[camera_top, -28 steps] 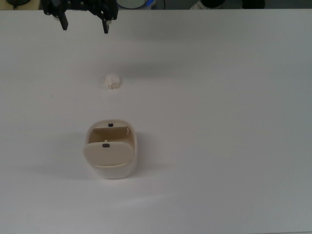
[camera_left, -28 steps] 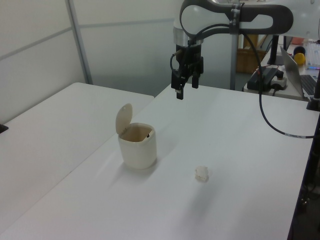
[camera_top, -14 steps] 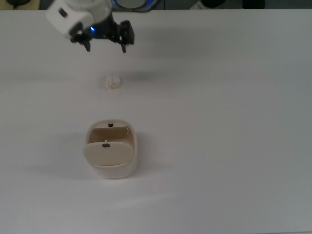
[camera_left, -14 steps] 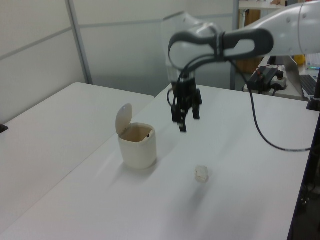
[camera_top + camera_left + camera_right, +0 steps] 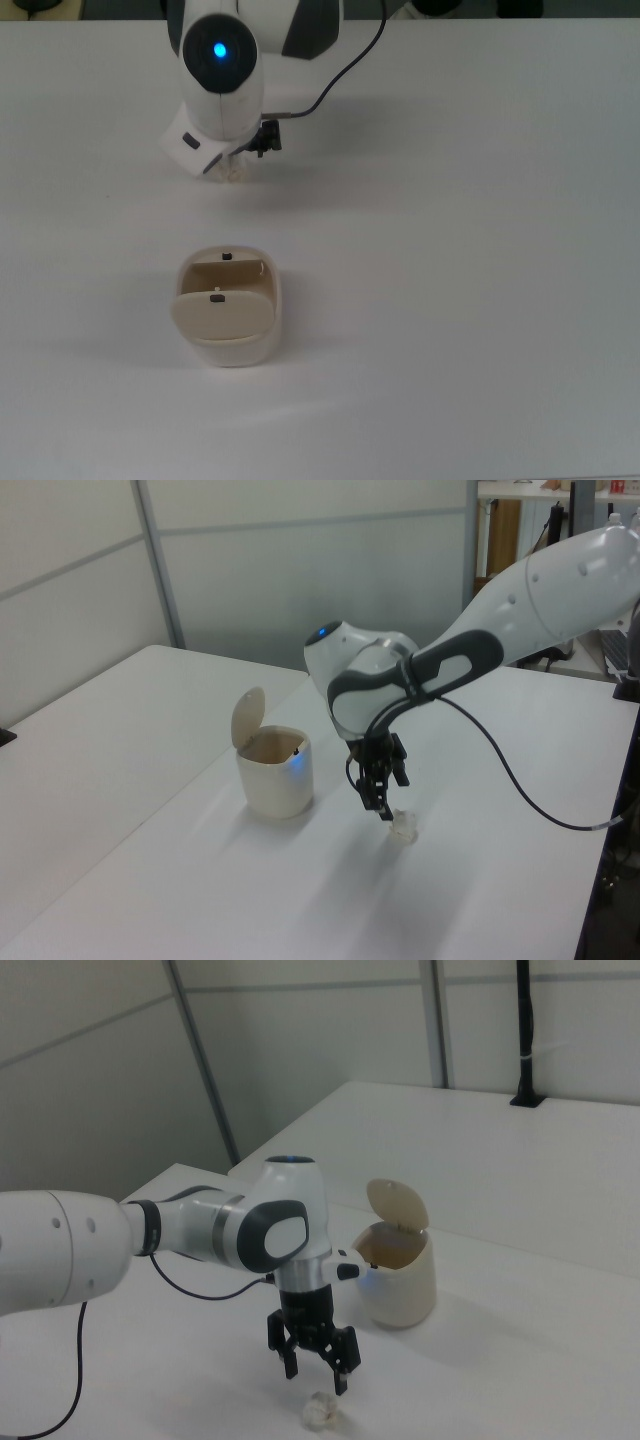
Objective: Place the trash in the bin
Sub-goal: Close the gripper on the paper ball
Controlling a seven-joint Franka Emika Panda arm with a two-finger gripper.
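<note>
Just trash (image 5: 320, 1411) beneath spread claw (image 5: 315, 1371)

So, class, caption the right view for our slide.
Open tool poised above paper wad, bin with lid up behind.

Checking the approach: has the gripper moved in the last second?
Yes. In the left view the gripper has dropped from high behind the bin to just above the trash, jaws open.

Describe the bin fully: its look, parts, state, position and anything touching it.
The bin is small, cream-beige, seemingly plastic, with rounded corners. It stands upright on the white table, its flap lid tipped up, showing a tan inside and small dark pivot marks. Nothing touches it; the gripper and paper wad are well apart.
</note>
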